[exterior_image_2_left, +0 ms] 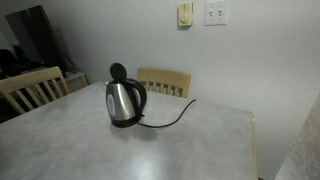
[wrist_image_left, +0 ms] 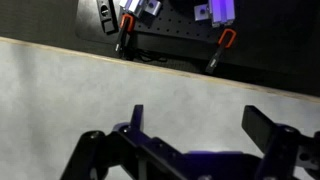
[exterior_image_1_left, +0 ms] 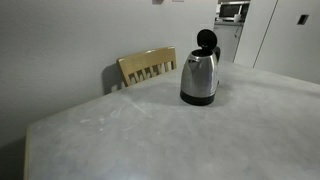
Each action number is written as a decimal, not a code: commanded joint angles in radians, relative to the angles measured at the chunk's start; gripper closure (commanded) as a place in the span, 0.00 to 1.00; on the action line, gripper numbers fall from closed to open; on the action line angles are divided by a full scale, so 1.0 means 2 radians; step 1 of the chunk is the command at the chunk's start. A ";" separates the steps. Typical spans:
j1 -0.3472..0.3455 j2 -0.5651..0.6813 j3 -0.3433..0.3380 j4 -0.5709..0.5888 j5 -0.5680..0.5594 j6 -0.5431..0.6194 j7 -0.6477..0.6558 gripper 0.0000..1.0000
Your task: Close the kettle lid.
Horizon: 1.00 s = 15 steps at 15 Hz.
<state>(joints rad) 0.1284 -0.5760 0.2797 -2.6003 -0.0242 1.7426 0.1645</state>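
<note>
Starting in the wrist view and going from the left, we're seeing one dark finger [wrist_image_left: 137, 115], a wide gap, then the other finger. So the gripper [wrist_image_left: 196, 118] is sitting well open and carrying nothing. Under it we're only getting bare table [wrist_image_left: 60, 90] running out to a far edge, with some orange clamps [wrist_image_left: 127, 35] beyond that. The kettle isn't showing up in there at all, and the arm isn't showing in either exterior view. That means we can't tell which way the kettle lies from the gripper.

In an exterior view, left to right:
- a wooden chair [exterior_image_2_left: 30, 88] is sitting at the table's side
- the kettle [exterior_image_2_left: 124, 102] is standing upright, well in from the edges, with its lid [exterior_image_2_left: 118, 72] sticking up nearly on end above the mouth
- the cord [exterior_image_2_left: 172, 118] is trailing off rightwards near a second chair [exterior_image_2_left: 165, 80]

We're guessing the move means coming in from above and pressing the lid down around its hinge. There's plenty of open table all round, so the cord is the only thing we're watching out for.
</note>
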 commanded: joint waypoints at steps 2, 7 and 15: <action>0.011 0.002 -0.010 0.001 -0.005 -0.001 0.005 0.00; 0.010 -0.001 -0.031 0.001 0.006 0.053 -0.007 0.00; -0.011 -0.008 -0.075 0.005 0.020 0.229 -0.003 0.00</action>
<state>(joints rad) 0.1357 -0.5811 0.1310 -2.5911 0.0274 2.1114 0.1563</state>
